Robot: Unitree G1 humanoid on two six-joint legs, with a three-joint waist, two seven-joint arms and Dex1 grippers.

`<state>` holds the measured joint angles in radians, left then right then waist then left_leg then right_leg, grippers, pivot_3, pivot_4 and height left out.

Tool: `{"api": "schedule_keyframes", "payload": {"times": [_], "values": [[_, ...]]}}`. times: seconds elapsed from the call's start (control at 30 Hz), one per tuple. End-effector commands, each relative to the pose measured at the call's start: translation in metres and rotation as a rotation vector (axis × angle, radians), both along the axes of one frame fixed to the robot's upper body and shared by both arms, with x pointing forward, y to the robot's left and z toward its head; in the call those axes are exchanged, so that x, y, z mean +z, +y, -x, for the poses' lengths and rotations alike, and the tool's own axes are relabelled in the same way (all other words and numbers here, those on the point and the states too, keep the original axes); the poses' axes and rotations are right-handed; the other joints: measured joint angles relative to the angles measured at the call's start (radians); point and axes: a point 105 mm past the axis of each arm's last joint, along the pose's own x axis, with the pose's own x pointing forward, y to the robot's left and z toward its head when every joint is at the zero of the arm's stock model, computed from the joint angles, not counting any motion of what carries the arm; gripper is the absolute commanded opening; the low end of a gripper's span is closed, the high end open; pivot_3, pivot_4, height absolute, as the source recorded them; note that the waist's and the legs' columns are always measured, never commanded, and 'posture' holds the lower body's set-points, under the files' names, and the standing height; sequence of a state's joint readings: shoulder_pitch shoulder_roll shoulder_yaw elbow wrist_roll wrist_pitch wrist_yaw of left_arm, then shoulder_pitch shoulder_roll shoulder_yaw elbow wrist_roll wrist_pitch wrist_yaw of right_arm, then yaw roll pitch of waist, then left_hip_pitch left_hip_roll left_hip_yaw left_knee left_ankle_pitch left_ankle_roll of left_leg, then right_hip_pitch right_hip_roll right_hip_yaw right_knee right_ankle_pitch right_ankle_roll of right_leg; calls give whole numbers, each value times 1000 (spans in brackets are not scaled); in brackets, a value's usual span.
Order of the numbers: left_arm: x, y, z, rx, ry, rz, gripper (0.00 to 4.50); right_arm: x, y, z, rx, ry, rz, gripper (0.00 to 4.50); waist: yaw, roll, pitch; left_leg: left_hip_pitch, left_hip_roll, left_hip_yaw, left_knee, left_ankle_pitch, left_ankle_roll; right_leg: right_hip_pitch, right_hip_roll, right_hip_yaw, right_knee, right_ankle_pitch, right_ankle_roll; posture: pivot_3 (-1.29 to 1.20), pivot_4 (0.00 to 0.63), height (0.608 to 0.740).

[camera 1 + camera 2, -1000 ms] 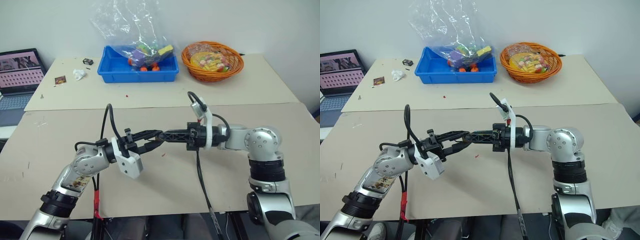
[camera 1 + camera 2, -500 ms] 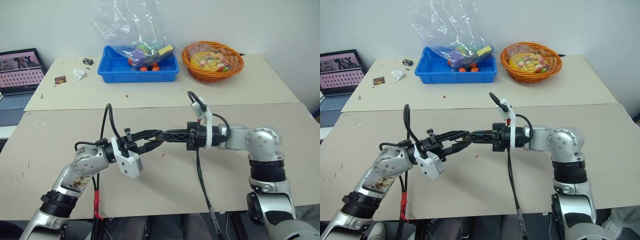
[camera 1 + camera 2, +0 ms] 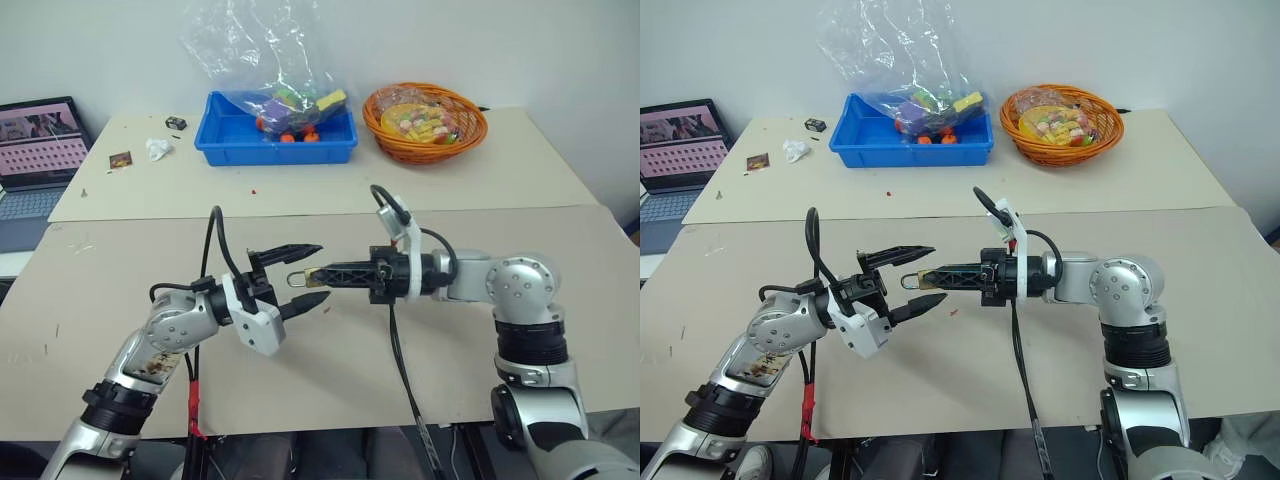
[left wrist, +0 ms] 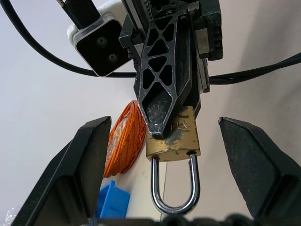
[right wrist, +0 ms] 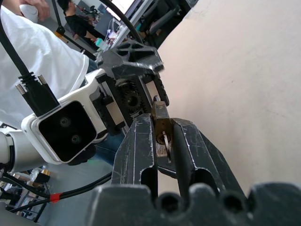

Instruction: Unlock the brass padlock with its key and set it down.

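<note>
brass padlock (image 4: 173,140) sits clamped between our right gripper (image 3: 318,272) fingers, shackle toward the left gripper (image 3: 313,275). we see that gripper's fingers spread apart, either side of the padlock without touching.

Silver metal arms, black bands at joints. Black two-finger grippers, left gripper (image 3: 305,273) and right gripper (image 3: 318,272), lattice-cut fingers (image 4: 162,70). White wrist camera housings, looping black cables, red tie on cables beside left arm.

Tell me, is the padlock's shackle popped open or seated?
Seated. The right pincer grips the brass padlock; its shackle shows both legs reaching the body.
</note>
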<state>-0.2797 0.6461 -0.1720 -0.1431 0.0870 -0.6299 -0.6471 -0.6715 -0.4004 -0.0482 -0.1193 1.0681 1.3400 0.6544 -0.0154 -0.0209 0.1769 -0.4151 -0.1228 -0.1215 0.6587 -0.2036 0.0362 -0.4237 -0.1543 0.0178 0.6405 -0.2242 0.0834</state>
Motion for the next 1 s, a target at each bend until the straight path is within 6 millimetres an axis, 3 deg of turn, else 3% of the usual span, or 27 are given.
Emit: {"api": "schedule_keyframes", "payload": {"times": [0.03,0.17,0.2,0.27,0.47,0.57,0.83,1.0], "values": [[15,14,3,-18,290,195,3933,1,-21,-15,-95,-31,-9,180,-1,0,0,0,0,0,0,0,0,0,0,0,0,0,0,0,150,740],[18,20,7,-6,415,216,3933,4,-34,-24,-148,-53,-8,180,-1,0,0,0,0,0,0,0,0,-1,0,0,1,0,0,0,150,740],[15,22,5,12,456,221,3533,4,-36,-24,-153,-56,-11,180,-1,0,0,0,0,0,0,0,0,0,0,0,1,0,0,0,150,740],[11,24,2,31,535,243,3219,6,-38,-25,-160,-62,-15,180,-2,0,0,0,0,0,0,0,0,0,0,0,0,0,0,0,150,740],[-2,15,2,19,841,304,951,12,-34,-22,-137,-86,-21,180,-1,0,0,0,0,0,0,0,0,0,0,0,0,0,0,0,150,740],[-6,11,3,10,971,327,58,13,-29,-16,-105,-103,-12,180,-1,0,0,0,0,0,0,0,0,0,0,0,0,0,0,0,150,740],[6,-5,4,-55,1137,395,58,5,-13,13,28,-170,54,180,1,0,0,0,0,0,0,0,0,0,0,0,0,0,0,0,150,740],[16,-13,10,-98,1177,410,58,-2,-13,12,17,-167,65,180,0,0,0,0,0,0,0,0,0,1,0,0,0,0,0,0,150,740]]}}
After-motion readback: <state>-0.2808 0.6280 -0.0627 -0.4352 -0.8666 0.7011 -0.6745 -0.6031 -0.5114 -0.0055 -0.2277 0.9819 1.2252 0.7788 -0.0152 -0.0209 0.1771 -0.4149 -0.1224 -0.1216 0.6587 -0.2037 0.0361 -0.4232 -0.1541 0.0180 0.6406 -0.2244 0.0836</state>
